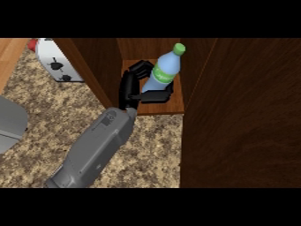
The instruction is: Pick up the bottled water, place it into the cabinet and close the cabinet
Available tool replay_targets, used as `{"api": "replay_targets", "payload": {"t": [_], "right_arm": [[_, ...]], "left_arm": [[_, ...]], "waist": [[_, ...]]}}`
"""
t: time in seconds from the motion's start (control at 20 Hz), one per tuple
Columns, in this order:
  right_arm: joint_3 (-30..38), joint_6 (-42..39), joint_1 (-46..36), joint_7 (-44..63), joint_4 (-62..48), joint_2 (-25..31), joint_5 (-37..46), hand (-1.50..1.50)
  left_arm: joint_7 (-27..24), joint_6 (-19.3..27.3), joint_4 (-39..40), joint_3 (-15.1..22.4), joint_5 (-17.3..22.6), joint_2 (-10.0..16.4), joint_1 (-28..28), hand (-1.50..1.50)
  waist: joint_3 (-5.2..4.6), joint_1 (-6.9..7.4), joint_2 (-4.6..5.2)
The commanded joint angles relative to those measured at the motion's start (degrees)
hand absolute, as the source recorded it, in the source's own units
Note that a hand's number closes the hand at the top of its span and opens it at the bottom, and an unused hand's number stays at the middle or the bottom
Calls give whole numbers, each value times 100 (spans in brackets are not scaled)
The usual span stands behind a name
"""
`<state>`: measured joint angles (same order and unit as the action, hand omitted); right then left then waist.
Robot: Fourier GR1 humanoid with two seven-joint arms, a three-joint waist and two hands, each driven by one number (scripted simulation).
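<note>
Left hand (126,88) curled in grasp, forearm (97,145) outstretched.

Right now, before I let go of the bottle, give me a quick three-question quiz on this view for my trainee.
1. True or false: the hand is curled round the bottled water.
2. Its cap is: A red, B green, C white.
3. Fill in: the bottled water is held inside the open ____.
Key: 1 true; 2 B; 3 cabinet.
</note>
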<state>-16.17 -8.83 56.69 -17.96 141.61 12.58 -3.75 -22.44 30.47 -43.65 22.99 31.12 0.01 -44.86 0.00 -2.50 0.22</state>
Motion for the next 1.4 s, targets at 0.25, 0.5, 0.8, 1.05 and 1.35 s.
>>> {"api": "replay_targets", "payload": {"t": [0.25,0.5,0.8,1.05,1.35], "right_arm": [[235,-226,-69,242,253,78,-534,-150],[495,-321,98,85,468,87,-755,-150],[558,-367,-184,149,215,24,-736,-150],[329,-529,-3,-49,217,-17,-584,-150],[402,-522,-117,5,155,-53,-596,-150]], "left_arm": [[-81,265,1822,-108,-235,-1,-1284,150],[-189,318,2707,-387,-240,67,-1378,150],[-550,466,3118,-927,8,201,-1696,150],[-587,621,3597,-796,-250,375,-1928,-150],[-867,1008,3866,-654,-512,316,-2162,-150]], "waist": [[1,-104,69],[-2,-196,103],[-8,-221,170],[-8,-377,171],[-8,-349,184]]}}
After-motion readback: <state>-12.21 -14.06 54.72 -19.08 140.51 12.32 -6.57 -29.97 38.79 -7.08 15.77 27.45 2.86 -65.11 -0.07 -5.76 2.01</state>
